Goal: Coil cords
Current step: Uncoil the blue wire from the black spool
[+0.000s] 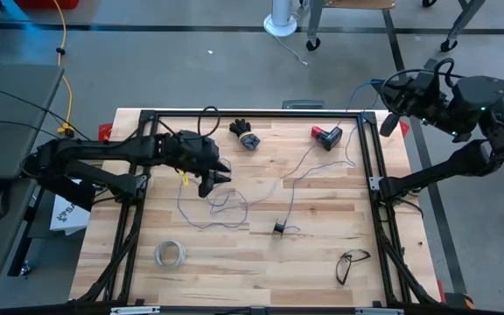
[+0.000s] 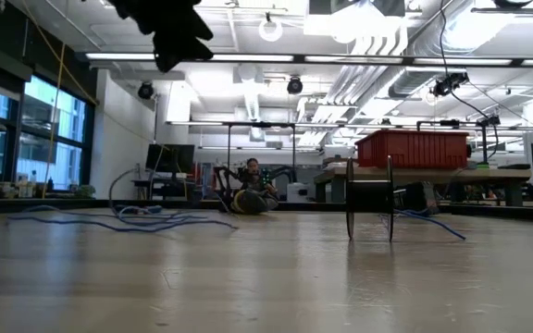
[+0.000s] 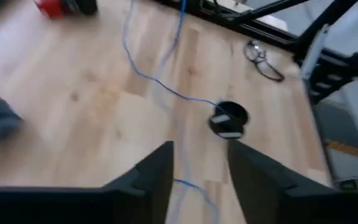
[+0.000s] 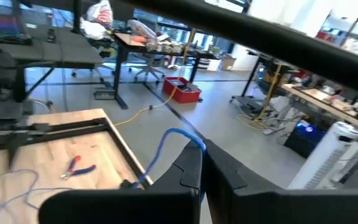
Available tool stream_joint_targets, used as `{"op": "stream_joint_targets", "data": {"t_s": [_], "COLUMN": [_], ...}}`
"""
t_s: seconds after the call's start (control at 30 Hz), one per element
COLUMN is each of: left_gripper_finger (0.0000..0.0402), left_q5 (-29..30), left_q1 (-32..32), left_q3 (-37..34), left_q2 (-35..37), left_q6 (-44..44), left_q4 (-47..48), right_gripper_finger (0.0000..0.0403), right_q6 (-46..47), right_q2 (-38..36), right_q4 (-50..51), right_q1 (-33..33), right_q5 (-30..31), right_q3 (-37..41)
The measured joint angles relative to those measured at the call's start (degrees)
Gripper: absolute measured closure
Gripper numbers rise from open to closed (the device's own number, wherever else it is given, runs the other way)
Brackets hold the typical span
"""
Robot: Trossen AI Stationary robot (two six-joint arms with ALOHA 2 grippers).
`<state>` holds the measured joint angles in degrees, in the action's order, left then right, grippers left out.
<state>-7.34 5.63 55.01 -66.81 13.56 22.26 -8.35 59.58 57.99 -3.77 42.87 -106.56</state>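
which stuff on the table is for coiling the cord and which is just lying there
For the job:
- thin blue wire, loose on the table
- small dark spool
- left gripper, open above the wire

Just lying about:
- whitish tape ring
- glasses
- red and black object
- pliers

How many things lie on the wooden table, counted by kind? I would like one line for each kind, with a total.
Wire: 1, thin blue wire
Spool: 1, dark spool
Tape: 1, whitish tape ring
Glasses: 1, pair of glasses
Red-and-black item: 1, red-and-black block
Dark bundle: 1, dark bundle
Pliers: 1, red-and-blue pliers
Total: 7
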Motion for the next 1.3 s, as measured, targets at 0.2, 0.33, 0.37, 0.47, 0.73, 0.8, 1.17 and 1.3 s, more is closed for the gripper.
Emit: {"op": "stream_joint_targets", "data": {"t_s": [0.2,0.33,0.37,0.47,0.73,0.8,1.17,1.3], "left_gripper_finger": [0.0197,0.0189,0.0189,0.0189,0.0189,0.0189,0.0275,0.0385], "left_q5": [3.2,3.2,3.1,3.0,-0.5,-0.5,-0.7,-1.9], "left_q1": [0.8,0.8,0.8,0.8,0.8,0.8,0.7,0.7], "left_q3": [1.9,4.6,6.0,11.7,28.0,29.8,30.6,30.6], "left_q2": [-2.9,-9.6,-11.4,-16.7,-26.3,-27.6,-27.9,-28.0], "left_q6": [-3.2,-3.3,-3.3,-4.1,-13.1,-15.0,-19.2,-15.4], "left_q4": [-8.1,-20.0,-22.9,-27.8,-24.3,-22.4,-16.7,-13.9], "right_gripper_finger": [0.0403,0.0403,0.0403,0.0403,0.0403,0.0403,0.0403,0.0403], "right_q6": [1.1,4.4,5.1,7.9,13.0,13.4,11.1,10.7], "right_q2": [1.7,4.5,5.2,7.3,10.6,11.0,11.1,10.5], "right_q4": [0.0,-0.1,-0.1,0.0,-2.6,-4.3,-6.5,-7.3], "right_q1": [0.0,0.0,0.0,0.0,0.0,0.0,0.0,0.3], "right_q5": [-3.4,-6.4,-7.5,-11.3,-19.9,-21.6,-21.9,-21.6], "right_q3": [0.0,0.2,0.6,2.5,9.9,10.9,12.0,12.0]}}
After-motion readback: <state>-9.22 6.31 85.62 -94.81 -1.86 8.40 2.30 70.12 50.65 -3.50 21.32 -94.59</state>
